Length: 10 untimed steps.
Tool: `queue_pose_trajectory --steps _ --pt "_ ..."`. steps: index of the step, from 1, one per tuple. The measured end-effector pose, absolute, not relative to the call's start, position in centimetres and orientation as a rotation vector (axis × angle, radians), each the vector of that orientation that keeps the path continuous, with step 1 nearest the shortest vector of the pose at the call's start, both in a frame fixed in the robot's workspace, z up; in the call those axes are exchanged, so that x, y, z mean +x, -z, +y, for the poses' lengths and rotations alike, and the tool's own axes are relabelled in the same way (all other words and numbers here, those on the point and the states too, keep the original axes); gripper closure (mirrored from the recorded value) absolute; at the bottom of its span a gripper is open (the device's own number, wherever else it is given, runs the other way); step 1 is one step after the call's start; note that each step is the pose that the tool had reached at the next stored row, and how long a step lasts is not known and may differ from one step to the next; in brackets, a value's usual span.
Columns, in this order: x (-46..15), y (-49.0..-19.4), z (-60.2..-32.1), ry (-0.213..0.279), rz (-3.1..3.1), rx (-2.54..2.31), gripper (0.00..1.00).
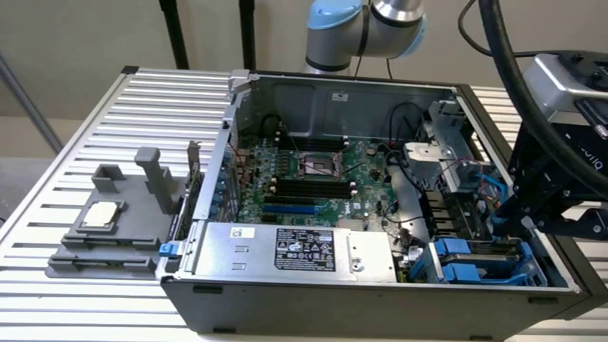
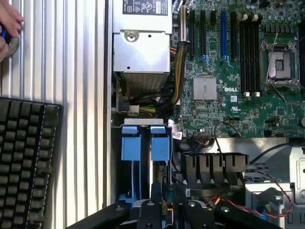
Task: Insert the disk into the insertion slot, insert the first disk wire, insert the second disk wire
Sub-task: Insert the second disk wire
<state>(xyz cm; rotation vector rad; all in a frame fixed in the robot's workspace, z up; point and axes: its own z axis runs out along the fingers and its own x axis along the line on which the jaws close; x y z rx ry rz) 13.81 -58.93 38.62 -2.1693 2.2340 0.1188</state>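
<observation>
So the open PC case (image 1: 380,299) sits on a slatted metal table (image 1: 95,306), and it's packed. Inside there's one silver power supply box (image 1: 295,249) with a label along the near wall, one green motherboard (image 1: 314,178) with one CPU socket (image 1: 318,164) and a single blue expansion slot (image 1: 285,210) among black ones, plus the dark drive cage down in the lower right of the exterior view.

The wrist view looks straight at that cage. Two blue carrier fronts sit side by side in it, so two bays are filled. The disk (image 2: 159,145) is the one in line with the gripper (image 2: 167,200), already sitting in the insertion slot (image 2: 143,122). The gripper hangs right over the disk's far end. A bit of blue shows at its tip, but whether it's clamped on anything can't be told from these shots. In the exterior view the gripper (image 1: 502,224) is at the right edge, dipped into the case just above the cage.

One thick yellow-and-black cable bundle (image 2: 178,71) runs out of the power supply.

Outside the case, on the exterior view's left, there's one grey fixture tray (image 1: 105,260) with one square chip (image 1: 100,214) in it. The wrist view also catches one black keyboard (image 2: 24,162) and one person's hand (image 2: 7,28) on the table.
</observation>
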Motion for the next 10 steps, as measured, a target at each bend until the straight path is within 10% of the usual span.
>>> queue_pose_trajectory --steps 10 --pt "13.35 -38.24 -58.87 -0.106 2.240 -2.175 0.67"
